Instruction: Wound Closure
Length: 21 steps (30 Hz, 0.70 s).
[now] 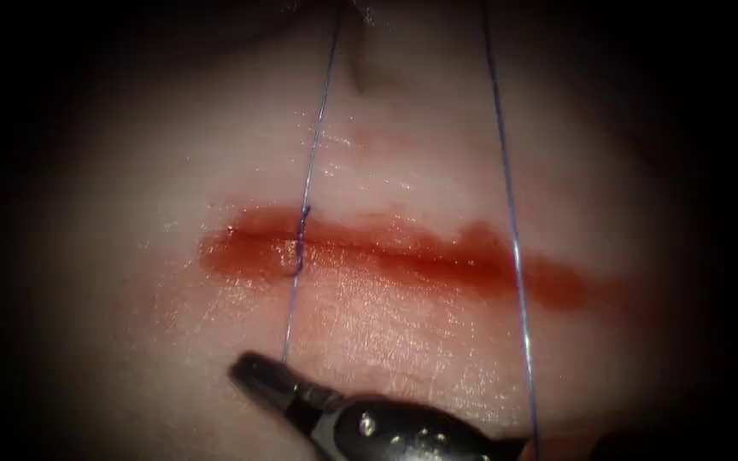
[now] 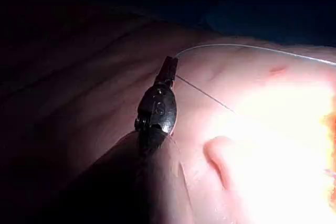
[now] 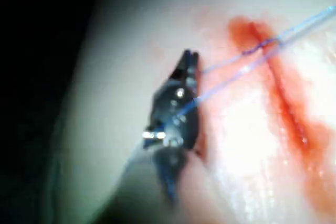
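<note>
Holding the thread (image 1: 307, 183) with both tools pinched shut on it, the right tool (image 1: 258, 373) near the cut (image 1: 403, 256), the left tool (image 2: 169, 67) far off, we should pull softly and evenly, we think; its small twist (image 1: 299, 243) sits on the cut's left end.

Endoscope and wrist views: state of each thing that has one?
Right tool: jaws shut on the thread, just below the cut.
Left tool: jaws shut on the thread, above the tissue.
Thread: two taut strands crossing the cut, one knotted at it.
Cut: one stitch near its left end, the rest unstitched, red fluid along it.
</note>
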### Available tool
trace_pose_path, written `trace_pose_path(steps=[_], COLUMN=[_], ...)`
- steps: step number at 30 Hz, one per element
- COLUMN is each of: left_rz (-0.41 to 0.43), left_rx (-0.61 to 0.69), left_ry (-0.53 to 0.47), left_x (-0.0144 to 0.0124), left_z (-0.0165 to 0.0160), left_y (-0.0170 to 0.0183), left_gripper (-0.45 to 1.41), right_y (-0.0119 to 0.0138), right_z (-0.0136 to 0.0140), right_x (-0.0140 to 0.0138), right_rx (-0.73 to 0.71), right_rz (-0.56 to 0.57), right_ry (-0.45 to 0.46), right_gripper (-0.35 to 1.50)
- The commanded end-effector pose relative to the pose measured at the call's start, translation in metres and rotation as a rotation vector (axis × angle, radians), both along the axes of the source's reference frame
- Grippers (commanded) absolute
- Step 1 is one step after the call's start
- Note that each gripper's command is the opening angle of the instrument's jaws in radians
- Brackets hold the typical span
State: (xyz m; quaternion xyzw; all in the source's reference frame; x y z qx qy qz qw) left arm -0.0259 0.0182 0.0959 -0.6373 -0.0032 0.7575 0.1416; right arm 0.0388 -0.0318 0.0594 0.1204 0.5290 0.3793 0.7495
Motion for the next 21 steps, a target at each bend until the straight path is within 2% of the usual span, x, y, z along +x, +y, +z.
trace_pose_path(steps=[1, 11, 21], left_rz=[0.003, 0.013, 0.014], left_rx=[-0.007, -0.013, -0.015], left_ry=[0.003, 0.053, 0.053], left_x=[-0.0007, -0.0024, -0.0028], left_z=[0.0008, 0.0018, 0.0021], left_y=[0.0002, 0.0001, -0.0001], left_gripper=[-0.45, -0.45, -0.45], right_y=[-0.0014, -0.0026, -0.0038], right_z=[0.0000, -0.0003, 0.0001], right_x=[0.0008, 0.0014, 0.0016], right_rx=[0.014, 0.040, 0.062], right_rz=[-0.013, -0.043, -0.071], right_ry=[0.007, 0.015, 0.019], right_gripper=[-0.35, -0.35, -0.35])
